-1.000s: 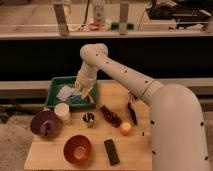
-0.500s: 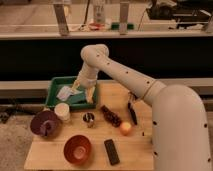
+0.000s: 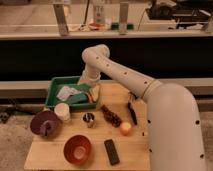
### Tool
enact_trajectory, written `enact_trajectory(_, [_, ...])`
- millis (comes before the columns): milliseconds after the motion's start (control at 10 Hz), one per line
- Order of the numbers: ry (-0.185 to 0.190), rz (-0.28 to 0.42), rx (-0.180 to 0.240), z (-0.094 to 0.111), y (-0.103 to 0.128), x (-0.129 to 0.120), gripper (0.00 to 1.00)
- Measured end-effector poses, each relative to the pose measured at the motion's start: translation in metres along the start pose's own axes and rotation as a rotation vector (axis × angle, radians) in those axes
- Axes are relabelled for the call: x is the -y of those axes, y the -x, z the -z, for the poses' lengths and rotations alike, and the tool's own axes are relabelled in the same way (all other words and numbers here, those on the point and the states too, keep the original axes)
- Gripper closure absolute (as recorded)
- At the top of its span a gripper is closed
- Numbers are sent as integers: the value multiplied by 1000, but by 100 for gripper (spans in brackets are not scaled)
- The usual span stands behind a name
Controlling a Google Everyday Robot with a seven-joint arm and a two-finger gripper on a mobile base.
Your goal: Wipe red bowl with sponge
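Note:
The red bowl stands at the front of the wooden table, orange-red with a lighter inside. A yellowish finger of my gripper is at the right end of the green tray. My gripper hangs from the white arm over that right end of the tray, with its fingers open. It is far from the red bowl.
A dark purple bowl stands front left, with a white cup beside it. A small metal cup, a dark brown lumpy thing, a black utensil, an orange fruit and a black flat device lie on the table. The tray holds pale cloths.

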Motion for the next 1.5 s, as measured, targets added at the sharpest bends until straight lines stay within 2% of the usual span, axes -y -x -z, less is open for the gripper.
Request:
enact_trajectory(100, [3, -82, -23, -17, -17, 9, 20])
enact_trajectory(300, [4, -127, -39, -27, -35, 22, 20])
enact_trajectory(500, [-4, -137, -44, -30, -40, 36, 20])
enact_trajectory(600, [-20, -134, -41, -35, -40, 58, 20])
enact_trajectory(700, [-32, -130, -38, -40, -34, 71, 20])
enact_trajectory(900, [-44, -127, -29, -52, -25, 85, 20])
enact_trajectory(1200, [-46, -153, -39, -74, -19, 92, 20])
enact_trajectory(1300, [-36, -160, -37, -84, -12, 91, 20])
enact_trajectory(1500, [-8, -178, -51, -100, -12, 80, 20])
